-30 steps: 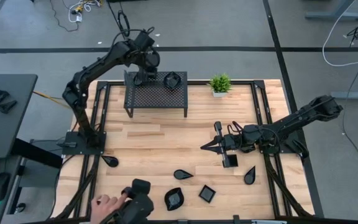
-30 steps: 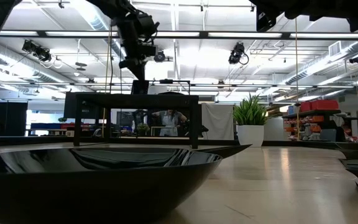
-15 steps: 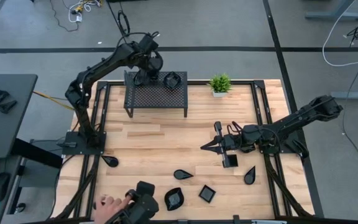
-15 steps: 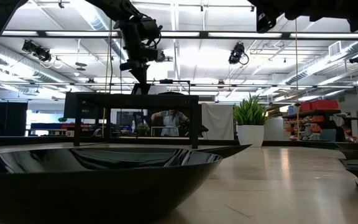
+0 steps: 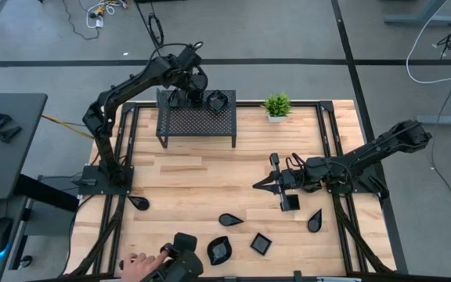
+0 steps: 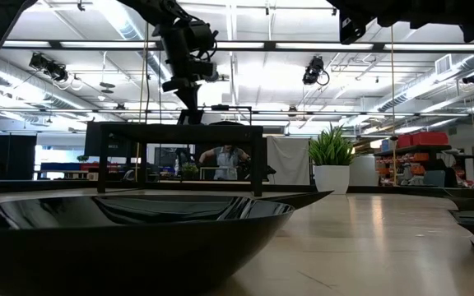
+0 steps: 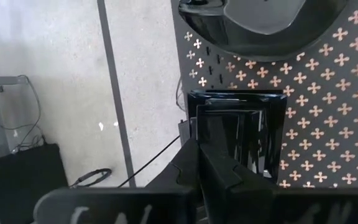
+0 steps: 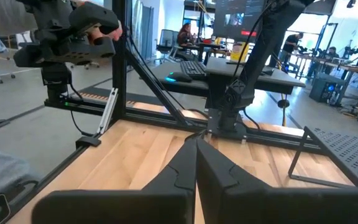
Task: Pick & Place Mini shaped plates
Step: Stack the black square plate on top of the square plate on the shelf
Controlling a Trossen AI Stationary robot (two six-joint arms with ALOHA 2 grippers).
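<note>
From the high view, the left gripper (image 5: 192,95) sits over the far edge of the black mesh rack (image 5: 196,122), just beside a wavy-rimmed plate (image 5: 217,100) that rests on the rack's top. The right gripper (image 5: 261,185) is held well above the middle of the wooden table (image 5: 202,188), its fingers drawn to a point and holding nothing. Just beside it lies a square plate (image 5: 290,203). More mini shaped plates lie along the near side: a teardrop plate (image 5: 138,203) by the left frame, a leaf plate (image 5: 229,219), a rounded plate (image 5: 219,250), another square one (image 5: 261,244) and a teardrop (image 5: 314,222) to the right. A small potted plant (image 5: 276,106) stands at the far edge. A person's hand (image 5: 134,266) holds a dark device at the near edge.

From the low view, a glossy black dish (image 6: 130,234) fills the foreground, the rack stands behind it, and the left arm reaches down onto the rack's top.

From the left wrist view, the closed fingers (image 7: 219,168) meet over a square black plate (image 7: 238,127) lying on the perforated top; whether they pinch its rim I cannot tell. The rounded dish (image 7: 266,28) lies beyond.

From the right wrist view, the fingers (image 8: 194,165) are pressed together above bare wood.
</note>
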